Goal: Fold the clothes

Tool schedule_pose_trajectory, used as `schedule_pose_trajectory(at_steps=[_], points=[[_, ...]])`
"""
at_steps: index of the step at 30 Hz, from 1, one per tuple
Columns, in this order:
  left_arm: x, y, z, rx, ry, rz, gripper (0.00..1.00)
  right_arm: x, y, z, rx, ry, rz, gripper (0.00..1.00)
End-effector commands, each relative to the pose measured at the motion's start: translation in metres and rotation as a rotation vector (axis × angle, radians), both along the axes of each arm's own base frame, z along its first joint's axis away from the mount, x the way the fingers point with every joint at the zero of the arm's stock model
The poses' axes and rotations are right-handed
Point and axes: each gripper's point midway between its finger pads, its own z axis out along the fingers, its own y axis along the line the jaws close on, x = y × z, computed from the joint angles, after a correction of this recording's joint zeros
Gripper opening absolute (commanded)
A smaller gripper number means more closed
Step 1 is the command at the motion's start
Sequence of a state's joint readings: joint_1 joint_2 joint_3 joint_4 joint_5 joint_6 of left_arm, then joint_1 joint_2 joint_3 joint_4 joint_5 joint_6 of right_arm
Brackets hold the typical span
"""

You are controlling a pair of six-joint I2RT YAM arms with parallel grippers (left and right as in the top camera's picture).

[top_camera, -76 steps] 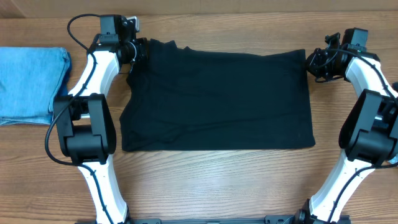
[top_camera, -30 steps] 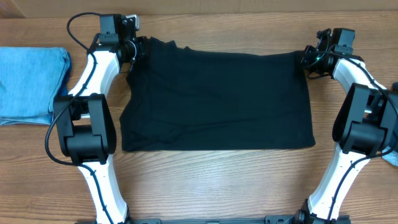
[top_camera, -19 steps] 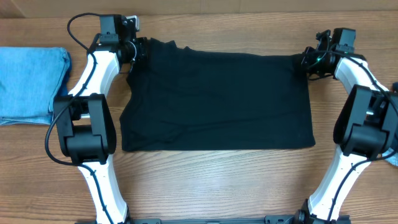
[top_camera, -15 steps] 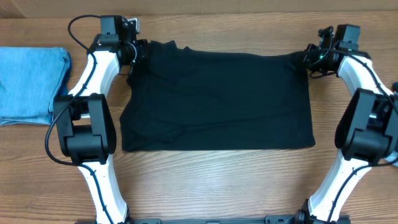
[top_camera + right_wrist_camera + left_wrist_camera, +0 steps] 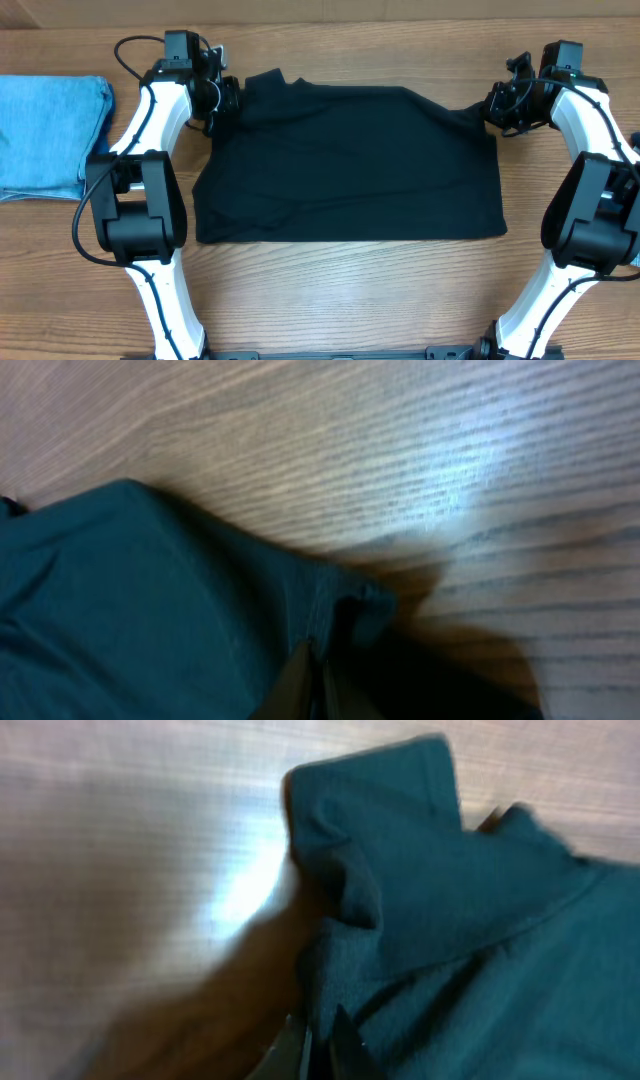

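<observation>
One far corner of the black T-shirt (image 5: 350,165), spread on the table (image 5: 350,290), was pinched by the right gripper while the left gripper (image 5: 222,97) was opening, so the first fold was judged not yet in hand, and a grip on both corners was called for before an even lift toward the near hem.

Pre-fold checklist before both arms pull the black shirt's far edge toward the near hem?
1. Left gripper shut on black T-shirt far corner: not yet, it is opening.
2. Right gripper shut on the other far corner: ok.
3. Pinched corner raised off table: ok, shadow beneath in right wrist view.
4. Near hem lying flat: ok.
5. Light blue denim garment apart from the shirt: ok.
6. Layers pinched by right gripper: cannot tell.
</observation>
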State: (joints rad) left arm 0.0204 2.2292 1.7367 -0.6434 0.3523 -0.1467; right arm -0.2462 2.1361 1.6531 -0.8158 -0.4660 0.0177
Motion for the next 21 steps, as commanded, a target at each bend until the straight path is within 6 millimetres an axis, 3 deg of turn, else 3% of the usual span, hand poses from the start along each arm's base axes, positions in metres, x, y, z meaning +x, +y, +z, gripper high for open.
schedule_pose_trajectory(at_steps=[1, 3, 6, 8, 12, 16, 21], points=[[0.002, 0.003, 0.016, 0.006, -0.032, -0.021, 0.16, 0.006, 0.002, 0.022, -0.015, -0.068, 0.028, 0.04], [0.003, 0.004, 0.017, 0.009, -0.039, -0.022, 0.27, 0.008, 0.001, 0.022, -0.018, -0.077, 0.028, 0.04], [0.003, 0.01, 0.017, 0.009, -0.037, -0.011, 0.31, 0.007, 0.001, 0.022, -0.018, -0.076, 0.028, 0.04], [0.004, 0.013, 0.017, 0.009, -0.04, -0.005, 0.44, 0.006, 0.002, 0.022, -0.016, -0.07, 0.028, 0.04], [0.024, 0.02, 0.028, 0.005, -0.132, 0.024, 0.59, 0.007, 0.001, 0.022, -0.018, -0.076, 0.028, 0.04], [0.055, 0.021, 0.051, 0.002, -0.288, 0.042, 0.67, 0.007, 0.001, 0.022, -0.018, -0.075, 0.028, 0.04], [0.075, 0.005, 0.066, 0.007, -0.399, 0.02, 0.7, 0.009, 0.001, 0.023, -0.02, -0.082, 0.029, 0.04]])
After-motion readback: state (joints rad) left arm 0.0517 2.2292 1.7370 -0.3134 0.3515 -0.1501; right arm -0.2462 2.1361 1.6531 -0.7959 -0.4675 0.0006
